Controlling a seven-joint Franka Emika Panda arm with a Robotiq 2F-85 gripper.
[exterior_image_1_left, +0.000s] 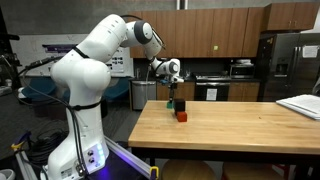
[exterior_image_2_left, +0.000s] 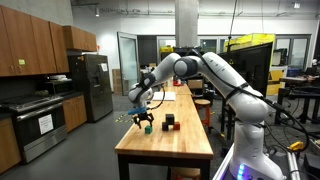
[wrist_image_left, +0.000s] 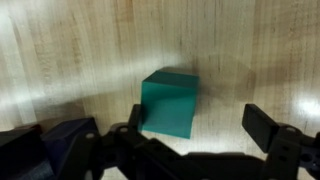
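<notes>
Teal block (wrist_image_left: 169, 103) partly behind tool (wrist_image_left: 195, 122)

The green block (wrist_image_left: 170, 103) is sitting between the gripper's (wrist_image_left: 197, 120) spread fingers, a wide gap showing at one finger. A red block (exterior_image_1_left: 182, 116) and a black block (exterior_image_2_left: 170, 118) are crowding just beside, near the counter's (exterior_image_1_left: 230, 135) end edge. Papers (exterior_image_1_left: 300, 105) are occupying the opposite end.

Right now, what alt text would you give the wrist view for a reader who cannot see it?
A teal-green cube rests on a pale wooden tabletop, framed by the open black gripper entering from the bottom edge. One finger sits close beside the cube; the other stands well clear.
</notes>
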